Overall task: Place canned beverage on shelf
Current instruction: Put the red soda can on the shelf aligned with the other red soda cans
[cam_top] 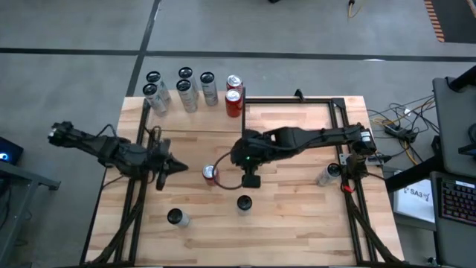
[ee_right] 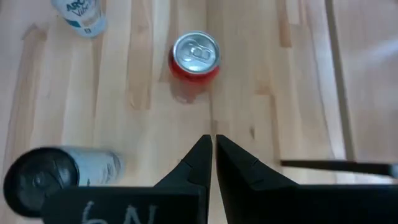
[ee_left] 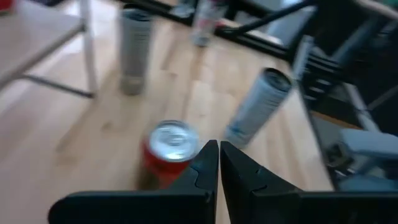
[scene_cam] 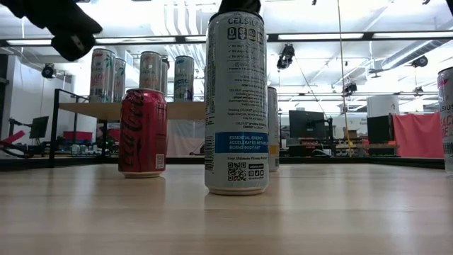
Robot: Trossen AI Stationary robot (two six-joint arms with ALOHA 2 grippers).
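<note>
Risk: red can (cam_top: 211,174) toppling if nudged by right gripper (cam_top: 251,181) (jaws shut, empty); left gripper (cam_top: 177,165) likewise shut.

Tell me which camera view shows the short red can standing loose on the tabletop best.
The low view: the short red aluminium can stands upright in full side profile, unobstructed. The right wrist view shows its silver top and part of its red side from above, the left wrist view a blurred top, and the high view a small can partly under the right arm.
</note>
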